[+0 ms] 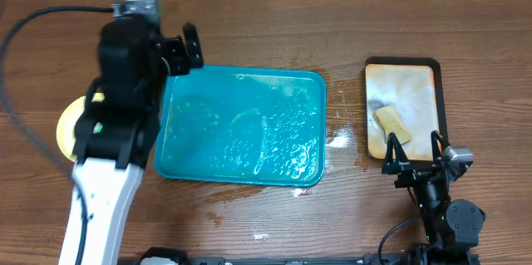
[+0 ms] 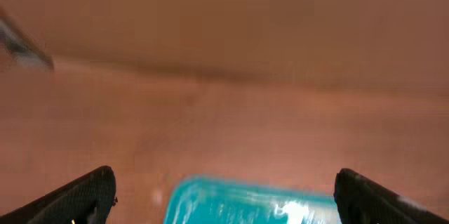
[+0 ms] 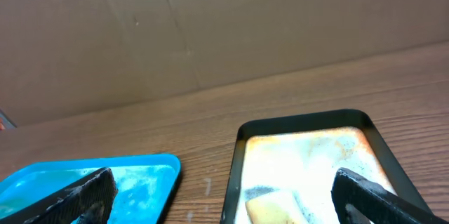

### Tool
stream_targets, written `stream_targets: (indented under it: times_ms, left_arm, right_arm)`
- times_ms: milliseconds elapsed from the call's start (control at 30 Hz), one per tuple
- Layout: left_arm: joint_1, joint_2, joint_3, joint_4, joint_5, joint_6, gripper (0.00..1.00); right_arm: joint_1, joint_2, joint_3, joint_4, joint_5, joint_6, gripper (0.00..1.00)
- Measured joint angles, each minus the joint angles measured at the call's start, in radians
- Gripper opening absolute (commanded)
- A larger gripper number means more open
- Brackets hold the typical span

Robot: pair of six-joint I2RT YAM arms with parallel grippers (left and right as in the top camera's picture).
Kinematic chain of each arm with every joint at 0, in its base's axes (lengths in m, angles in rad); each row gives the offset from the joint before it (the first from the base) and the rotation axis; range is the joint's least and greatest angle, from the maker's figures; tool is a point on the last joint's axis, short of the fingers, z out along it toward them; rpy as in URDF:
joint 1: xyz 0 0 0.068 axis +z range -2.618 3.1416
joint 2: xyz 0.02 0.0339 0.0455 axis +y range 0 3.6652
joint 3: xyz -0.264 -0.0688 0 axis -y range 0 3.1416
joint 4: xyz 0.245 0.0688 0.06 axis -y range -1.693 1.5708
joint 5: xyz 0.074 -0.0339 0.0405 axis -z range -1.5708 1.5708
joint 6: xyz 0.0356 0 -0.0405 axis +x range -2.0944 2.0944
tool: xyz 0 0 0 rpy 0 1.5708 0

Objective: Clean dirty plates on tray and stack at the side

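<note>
Both end effectors gape wide and grip nothing. Of the two, the left end effector (image 1: 181, 49) hangs above the far left corner of the teal tray (image 1: 241, 124), its arm rising from the counter's (image 1: 274, 16) near left edge and folding forward at the wrist. Under that arm, by the counter's left edge, lies a pale yellow plate (image 1: 68, 124), partly hidden; whether others lie beneath it I cannot tell. At the near right, the right end effector (image 1: 413, 147) sits low, fingers pointing at the black-rimmed tray (image 1: 403, 61) holding a beige sponge (image 1: 392, 124). The teal tray, wet, lies mid-counter.
</note>
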State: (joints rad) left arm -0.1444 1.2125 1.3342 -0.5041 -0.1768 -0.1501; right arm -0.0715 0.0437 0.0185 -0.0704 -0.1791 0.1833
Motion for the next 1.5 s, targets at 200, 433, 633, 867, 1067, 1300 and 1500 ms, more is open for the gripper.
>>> stream_targets:
  times_ms: [200,433,633,867,1067,1300,1500]
  left_arm:
    - [0.0,-0.117,0.0,0.101,0.0,0.021,1.0]
    - [0.0,-0.232,-0.004,0.117,0.01,0.114,1.0]
    - [0.0,-0.435,-0.119,0.177,0.092,0.306,1.0]
    - [0.023,-0.706,-0.396,0.235,0.134,0.394,1.0]
    - [0.085,-0.938,-0.678,0.222,0.14,0.324,1.0]
    - [0.117,-1.113,-0.899,0.149,0.14,0.13,1.0]
    - [0.12,-1.143,-1.006,0.129,0.14,0.052,1.0]
  right_arm:
    - [0.0,0.0,0.0,0.001,0.0,0.0,1.0]
    - [0.0,0.0,0.0,0.001,0.0,-0.001,1.0]
    - [0.0,0.0,0.0,0.001,0.0,0.0,1.0]
    - [0.0,0.0,0.0,0.002,0.0,-0.001,1.0]
    - [0.0,-0.001,0.0,0.001,0.0,-0.001,1.0]
    - [0.0,-0.002,0.0,0.001,0.0,0.0,1.0]
    - [0.0,-0.002,0.0,0.001,0.0,0.0,1.0]
